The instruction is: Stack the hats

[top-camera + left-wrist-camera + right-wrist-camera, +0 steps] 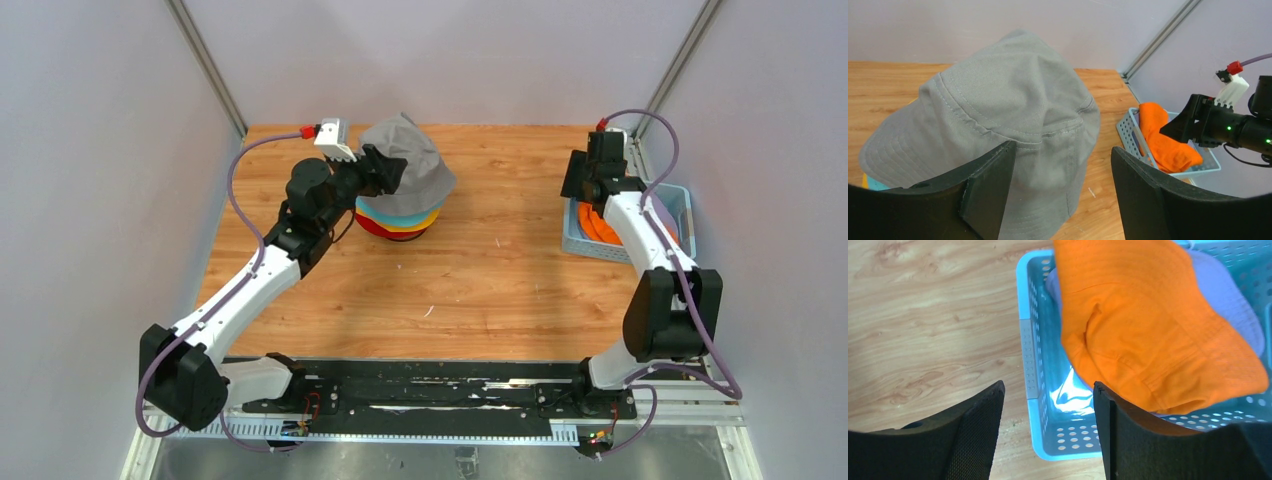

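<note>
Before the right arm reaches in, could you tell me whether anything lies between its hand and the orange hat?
Nothing visible does. The orange hat lies uppermost in the basket, over the lavender hat, and the open right hand hangs above the basket's rim.

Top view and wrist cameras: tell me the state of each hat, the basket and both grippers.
Lower stack, red, yellow, teal brims showing.
Grey hat, tilted on top of it.
Basket, holds two hats.
Lavender hat, in basket, mostly covered.
Orange hat, crumpled over the lavender one.
Left gripper, open, at grey hat.
Right gripper, open, empty, above basket edge.
</note>
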`<action>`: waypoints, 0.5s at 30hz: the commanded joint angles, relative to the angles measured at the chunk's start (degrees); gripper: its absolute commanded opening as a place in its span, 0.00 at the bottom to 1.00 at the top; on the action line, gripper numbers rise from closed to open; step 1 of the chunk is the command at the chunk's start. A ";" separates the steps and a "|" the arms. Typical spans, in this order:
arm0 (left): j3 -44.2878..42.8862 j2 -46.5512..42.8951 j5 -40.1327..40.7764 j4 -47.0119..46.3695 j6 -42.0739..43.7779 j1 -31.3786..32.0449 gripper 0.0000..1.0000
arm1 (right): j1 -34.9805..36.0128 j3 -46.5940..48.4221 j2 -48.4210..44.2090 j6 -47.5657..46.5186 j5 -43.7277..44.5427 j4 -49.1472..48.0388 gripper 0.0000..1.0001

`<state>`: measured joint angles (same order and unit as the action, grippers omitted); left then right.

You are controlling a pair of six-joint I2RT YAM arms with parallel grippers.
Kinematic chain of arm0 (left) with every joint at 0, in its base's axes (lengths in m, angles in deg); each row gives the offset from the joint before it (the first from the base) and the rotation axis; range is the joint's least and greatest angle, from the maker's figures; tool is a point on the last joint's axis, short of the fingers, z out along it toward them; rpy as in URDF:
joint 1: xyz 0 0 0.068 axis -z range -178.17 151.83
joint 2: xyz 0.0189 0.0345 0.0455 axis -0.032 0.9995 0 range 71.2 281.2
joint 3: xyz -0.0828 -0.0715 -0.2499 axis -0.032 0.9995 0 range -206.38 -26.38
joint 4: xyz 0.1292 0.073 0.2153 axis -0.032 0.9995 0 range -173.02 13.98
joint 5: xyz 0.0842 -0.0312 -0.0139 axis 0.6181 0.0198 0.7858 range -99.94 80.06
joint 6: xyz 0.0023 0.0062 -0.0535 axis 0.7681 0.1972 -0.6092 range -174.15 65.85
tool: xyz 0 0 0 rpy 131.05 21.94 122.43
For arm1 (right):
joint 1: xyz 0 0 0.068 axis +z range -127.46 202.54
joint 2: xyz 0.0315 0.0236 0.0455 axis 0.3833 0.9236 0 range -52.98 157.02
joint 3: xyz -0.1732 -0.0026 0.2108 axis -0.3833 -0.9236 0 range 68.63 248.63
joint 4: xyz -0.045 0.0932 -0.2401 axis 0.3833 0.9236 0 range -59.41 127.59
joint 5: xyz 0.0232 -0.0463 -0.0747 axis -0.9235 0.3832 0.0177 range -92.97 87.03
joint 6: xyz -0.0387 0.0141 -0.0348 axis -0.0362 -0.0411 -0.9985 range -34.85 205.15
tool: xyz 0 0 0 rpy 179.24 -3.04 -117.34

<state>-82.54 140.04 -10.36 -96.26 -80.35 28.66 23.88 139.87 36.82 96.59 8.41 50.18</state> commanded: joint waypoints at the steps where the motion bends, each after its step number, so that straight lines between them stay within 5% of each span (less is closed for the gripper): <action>1: 0.70 -0.27 -1.27 -2.10 -0.17 0.42 0.74 | -2.08 -0.15 1.75 -0.79 5.01 1.16 0.65; 15: 1.14 -5.37 -1.24 -1.71 1.24 0.42 0.74 | -9.20 0.60 13.54 -0.26 5.36 0.56 0.60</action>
<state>-81.86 136.71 -11.08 -96.26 -80.11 28.66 16.93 140.02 48.80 96.40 11.66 50.42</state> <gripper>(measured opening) 0.740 0.611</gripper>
